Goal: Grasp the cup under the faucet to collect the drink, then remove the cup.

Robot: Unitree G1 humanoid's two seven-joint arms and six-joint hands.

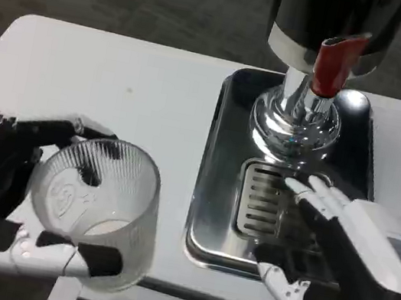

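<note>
Cup (97,206), clear ribbed plastic, probably light and slippery, gripped round its sides by left hand (1,200); right hand (338,252) spread, empty.

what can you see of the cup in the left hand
The cup is clear ribbed plastic or glass, wide-mouthed, tilted so its open top faces the camera. It looks nearly empty, with something pale at the bottom. The left hand grips it, fingers wrapped around its sides. It sits over the white table, left of the metal drip tray, not under the faucet.
</note>
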